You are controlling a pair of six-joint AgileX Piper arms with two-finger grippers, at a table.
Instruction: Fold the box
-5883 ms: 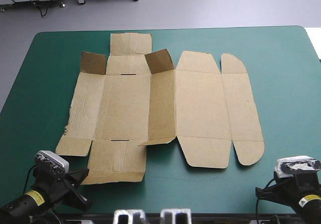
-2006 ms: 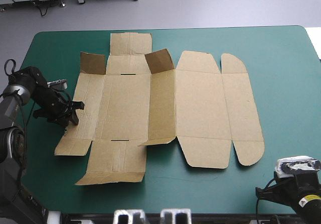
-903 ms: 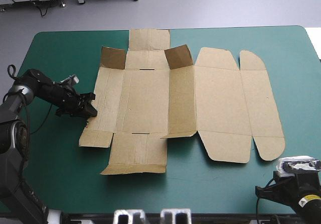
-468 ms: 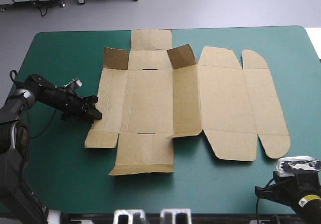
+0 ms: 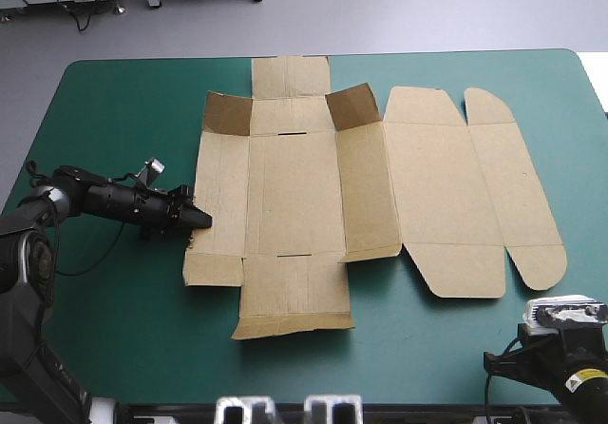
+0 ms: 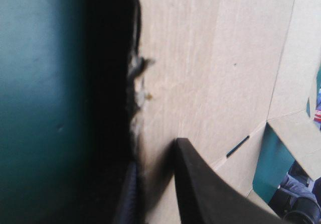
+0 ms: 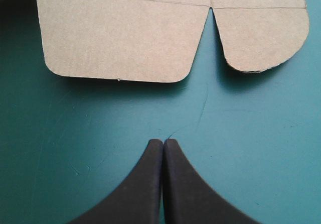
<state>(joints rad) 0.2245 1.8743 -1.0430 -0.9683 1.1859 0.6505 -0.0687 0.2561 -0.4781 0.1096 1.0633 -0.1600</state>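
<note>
The brown box (image 5: pixel 294 196) is spread on the desk (image 5: pixel 114 110), its ragged edge between the left hand's parted fingers. The right hand (image 7: pixel 163 144) is clenched empty, the box ahead of it. Positioning seems under way; next, a wall must be raised.

Box (image 5: pixel 380 186): plain brown board, crossed by thin darker crease lines and two short dark slots. The two raised flaps near the far edge read deeper brown on their inner faces. The torn left edge shows pale frayed fibres. Table cover (image 5: pixel 114 110): even teal-green, with faint lighter scratches ahead of the right gripper (image 7: pixel 163 148). Left gripper (image 5: pixel 202 219) and right gripper: solid black.
</note>
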